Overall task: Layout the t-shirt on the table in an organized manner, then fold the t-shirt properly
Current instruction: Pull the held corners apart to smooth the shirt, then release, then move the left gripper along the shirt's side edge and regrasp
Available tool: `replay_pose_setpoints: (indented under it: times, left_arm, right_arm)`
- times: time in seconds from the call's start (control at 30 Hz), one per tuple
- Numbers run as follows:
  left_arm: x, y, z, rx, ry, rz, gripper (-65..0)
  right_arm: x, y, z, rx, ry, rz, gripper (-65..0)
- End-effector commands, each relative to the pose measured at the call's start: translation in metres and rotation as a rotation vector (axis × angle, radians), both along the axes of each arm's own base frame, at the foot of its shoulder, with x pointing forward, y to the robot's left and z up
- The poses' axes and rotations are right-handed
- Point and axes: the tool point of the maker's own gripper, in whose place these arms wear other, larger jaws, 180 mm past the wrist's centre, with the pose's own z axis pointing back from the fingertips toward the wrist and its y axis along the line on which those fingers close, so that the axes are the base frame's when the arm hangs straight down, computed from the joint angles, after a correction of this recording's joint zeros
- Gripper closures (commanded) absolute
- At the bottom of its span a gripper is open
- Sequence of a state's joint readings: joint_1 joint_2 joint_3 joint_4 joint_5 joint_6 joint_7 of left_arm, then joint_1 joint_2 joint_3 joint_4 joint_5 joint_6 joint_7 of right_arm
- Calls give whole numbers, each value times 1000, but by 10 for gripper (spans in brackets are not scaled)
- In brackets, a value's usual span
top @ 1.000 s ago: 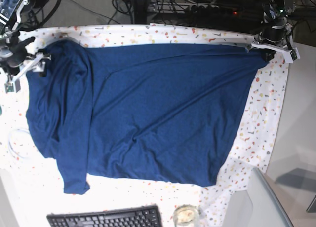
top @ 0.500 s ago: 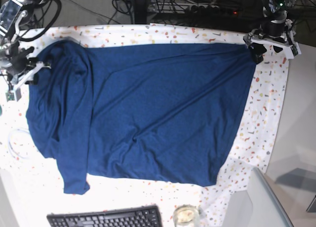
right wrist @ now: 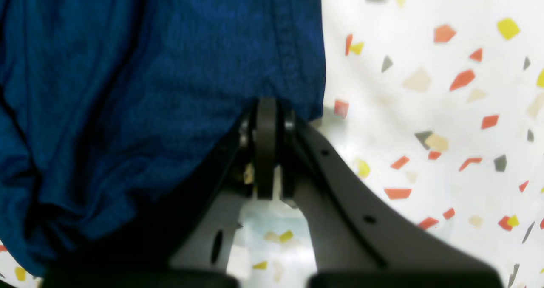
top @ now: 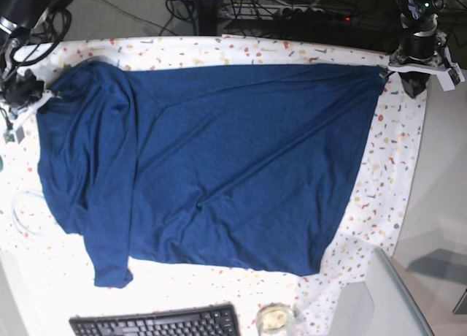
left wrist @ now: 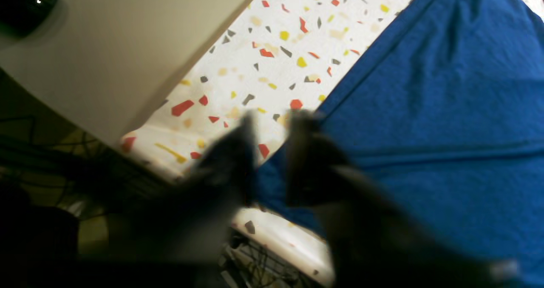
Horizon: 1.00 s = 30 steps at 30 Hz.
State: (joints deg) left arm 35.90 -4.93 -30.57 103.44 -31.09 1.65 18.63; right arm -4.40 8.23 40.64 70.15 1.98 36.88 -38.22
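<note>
The dark navy t-shirt (top: 219,161) lies spread across the speckled table (top: 394,168), with one sleeve folded down along its left side. My left gripper (top: 398,74) is at the far right corner, nearly shut and empty. In the left wrist view its blurred fingers (left wrist: 248,152) hang empty over blue fabric (left wrist: 446,109) near the table's edge (left wrist: 276,46). My right gripper (top: 45,95) is at the far left, shut on the shirt's edge. In the right wrist view its jaws (right wrist: 267,109) are closed on the hem (right wrist: 148,67) over the table (right wrist: 425,109).
A black keyboard (top: 157,323) and a small glass jar (top: 275,320) sit at the near edge. A white cable loop (top: 22,212) lies at the left. A plain grey surface (top: 445,204) borders the table on the right. Cables run behind the far edge.
The right gripper closed on the shirt's left edge. The left gripper opened a little, rose and moved right. The far hem is now loose.
</note>
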Motion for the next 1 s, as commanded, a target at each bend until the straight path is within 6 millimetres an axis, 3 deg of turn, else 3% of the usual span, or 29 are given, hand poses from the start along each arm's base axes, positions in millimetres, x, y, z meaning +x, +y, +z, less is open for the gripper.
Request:
replay_pose_setpoints:
  times: [0.0, 0.27, 0.43, 0.53, 0.7, 0.83, 0.97]
  left_arm:
    - [3, 5, 9, 28, -28, -1, 0]
    - [29, 1, 13, 7, -73, -7, 0]
    - [65, -8, 4, -86, -43, -21, 0]
    - [91, -15, -8, -151, -29, -24, 0]
    - [134, -51, -35, -205, 22, -143, 0]
    - [154, -65, -61, -216, 98, -204, 0]
    - [162, -50, -81, -151, 124, -182, 0]
  right_arm:
    - [6, -13, 10, -28, -31, -3, -23]
    - [-3, -34, 11, -82, -6, -71, -23]
    - [0, -41, 17, -100, -18, -72, -21]
    - [5, -46, 34, -143, -57, -59, -21]
    - [19, -45, 56, -187, -119, -33, -21]
    - [32, -33, 51, -168, -115, 10, -21]
    - [39, -24, 39, -130, -94, 23, -21]
